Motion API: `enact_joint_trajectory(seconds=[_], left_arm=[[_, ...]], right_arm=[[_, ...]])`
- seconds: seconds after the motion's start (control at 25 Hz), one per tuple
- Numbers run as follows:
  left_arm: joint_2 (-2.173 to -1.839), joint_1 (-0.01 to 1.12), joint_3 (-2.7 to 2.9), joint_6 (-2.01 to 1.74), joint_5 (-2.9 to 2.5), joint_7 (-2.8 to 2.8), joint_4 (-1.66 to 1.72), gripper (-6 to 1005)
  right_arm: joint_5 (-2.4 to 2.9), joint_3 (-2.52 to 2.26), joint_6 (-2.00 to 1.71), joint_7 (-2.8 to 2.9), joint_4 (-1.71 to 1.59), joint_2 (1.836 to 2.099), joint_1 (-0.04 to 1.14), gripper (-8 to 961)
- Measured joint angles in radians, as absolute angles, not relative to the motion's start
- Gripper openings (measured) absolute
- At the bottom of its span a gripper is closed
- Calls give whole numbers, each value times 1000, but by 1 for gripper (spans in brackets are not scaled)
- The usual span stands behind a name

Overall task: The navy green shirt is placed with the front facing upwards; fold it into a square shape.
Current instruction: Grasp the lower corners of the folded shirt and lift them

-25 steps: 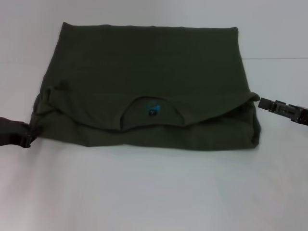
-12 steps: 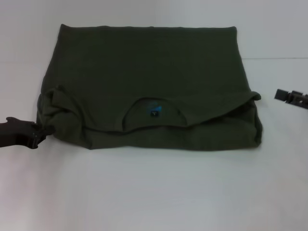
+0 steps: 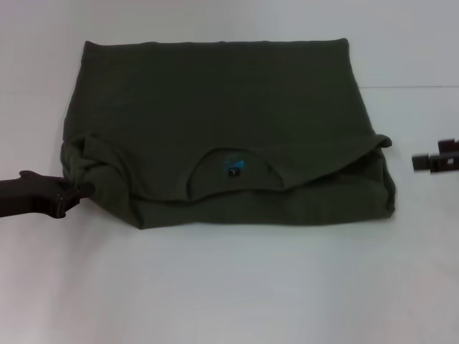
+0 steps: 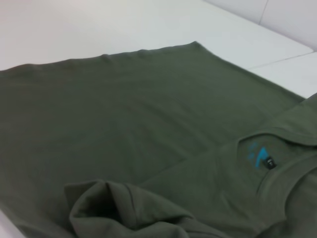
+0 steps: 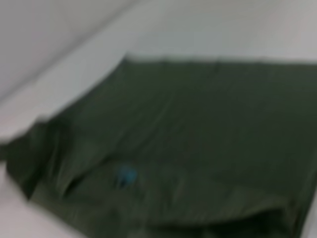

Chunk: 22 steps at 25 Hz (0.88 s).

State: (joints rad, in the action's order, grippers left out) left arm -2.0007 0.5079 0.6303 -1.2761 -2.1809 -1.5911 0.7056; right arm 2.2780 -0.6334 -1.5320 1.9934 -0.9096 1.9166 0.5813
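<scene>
Midway through the fold: navy green shirt (image 3: 222, 129) lay flat on the white table (image 3: 229, 287), already doubled over once, collar (image 3: 233, 172) and small inner tag (image 3: 233, 170) turned up near the front edge, far edge straight and smooth. No front print visible anywhere. Shape was still a broad rectangle, wider than deep, so judged roughly half done; side folds seemingly left to bring it to a square. Left corner stayed untidy, with a bunched sleeve (image 3: 90, 161) rumpled and raised off the layer beneath, shown in the left wrist view as a puffed loop of cloth (image 4: 106, 206). Right corner peeked out in a small flap past the lower layer.

Left hand (image 3: 72, 195) reached in low from the table's left side, tip touching the bunched sleeve at the shirt's left edge; fingers looked pressed together on a pinch of that cloth, though the grip itself was dark against dark and hard to confirm. Right hand (image 3: 437, 159) hung off to the right, well apart from the shirt's right edge, holding nothing; its fingers were spread wide open. Right wrist view was aimed back across the shirt (image 5: 188, 148) from that side, blue mark inside the collar (image 5: 126, 174) just discernible. Judged next: right hand reaching to the shirt's front right corner while the left keeps its hold.
</scene>
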Motion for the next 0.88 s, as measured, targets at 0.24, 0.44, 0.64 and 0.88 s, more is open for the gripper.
enact_joint_trajectory(seconds=[0.24, 0.44, 0.64, 0.88], left_arm=[[-2003, 512, 630, -1283, -2177, -1595, 706, 60], [-1999, 520, 630, -1293, -2175, -1617, 706, 63], [-1998, 521, 629, -1299, -2156, -1623, 706, 65], [-1997, 524, 629, -1309, -2150, -1629, 706, 68]], right_arm=[[2530, -700, -1608, 2016, -1021, 1956, 652, 944], [2627, -796, -1616, 2061, -1059, 1972, 703, 943], [2718, -871, -1558, 2074, -1063, 2022, 748, 942], [2787, -909, -1516, 2078, -1055, 2063, 772, 942]])
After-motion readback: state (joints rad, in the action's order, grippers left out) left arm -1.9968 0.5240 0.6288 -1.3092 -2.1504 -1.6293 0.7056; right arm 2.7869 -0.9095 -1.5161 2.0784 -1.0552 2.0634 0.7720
